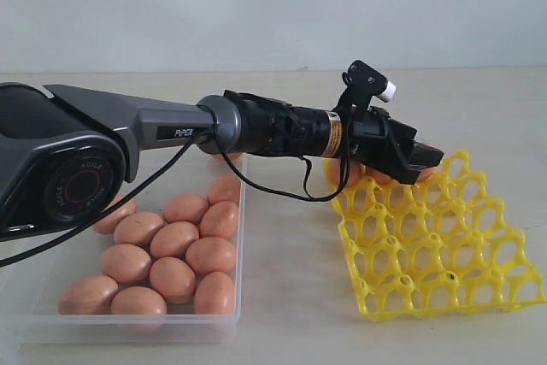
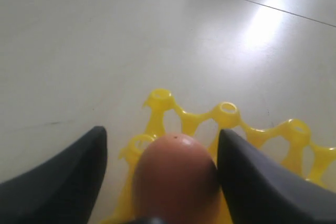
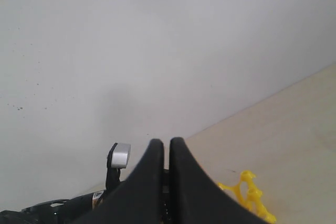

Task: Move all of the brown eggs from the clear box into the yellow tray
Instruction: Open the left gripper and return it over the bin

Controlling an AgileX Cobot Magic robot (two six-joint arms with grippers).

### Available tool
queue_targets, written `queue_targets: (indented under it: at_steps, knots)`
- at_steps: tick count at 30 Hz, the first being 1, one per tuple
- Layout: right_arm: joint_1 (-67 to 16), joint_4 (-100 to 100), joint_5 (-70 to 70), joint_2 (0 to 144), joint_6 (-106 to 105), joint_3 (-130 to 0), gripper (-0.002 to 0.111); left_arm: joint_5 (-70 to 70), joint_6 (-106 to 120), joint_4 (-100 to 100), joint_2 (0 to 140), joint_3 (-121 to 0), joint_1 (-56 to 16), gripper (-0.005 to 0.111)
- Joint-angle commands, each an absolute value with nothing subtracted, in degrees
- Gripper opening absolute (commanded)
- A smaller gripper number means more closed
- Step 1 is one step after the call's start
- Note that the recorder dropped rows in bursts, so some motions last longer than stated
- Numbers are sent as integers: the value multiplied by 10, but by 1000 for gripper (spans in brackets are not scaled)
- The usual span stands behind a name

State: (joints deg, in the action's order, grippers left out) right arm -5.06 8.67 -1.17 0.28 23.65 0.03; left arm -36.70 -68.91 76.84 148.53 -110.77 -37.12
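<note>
Several brown eggs [image 1: 175,238] lie in the clear box [image 1: 240,211] at the left. The yellow tray [image 1: 444,254] sits on the right. My left gripper [image 1: 427,158] reaches across to the tray's far edge. In the left wrist view a brown egg [image 2: 176,177] sits between the fingers of the left gripper [image 2: 161,130], over the yellow tray [image 2: 228,111]. One finger touches the egg and the other stands clear of it, so the jaws are open. Orange egg patches [image 1: 338,170] show under the gripper. My right gripper [image 3: 167,141] is shut and empty, out of the exterior view.
A black cable [image 1: 282,185] hangs from the left arm between the box and the tray. The right wrist view faces a pale wall, with the left arm's camera mount [image 3: 119,156] and a corner of the yellow tray [image 3: 252,198] below.
</note>
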Motion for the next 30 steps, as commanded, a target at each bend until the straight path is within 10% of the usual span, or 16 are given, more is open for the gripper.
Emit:
queue_targets:
  at_steps: [1,15,22,30]
  knots:
    - [-52,84,-15,0,234,0,0,-361,-694,769,1485,-1105,-372,57]
    - [-52,84,-15,0,234,0,0,-393,-701,759,1454,-1150,-372,56]
    - [-52,84,-15,0,234,0,0,-424,-829,883,1391,-1150,-366,6]
    - [-52,84,-15,0,234,0,0,-448,-1023,999,1271,-1118,-352,4]
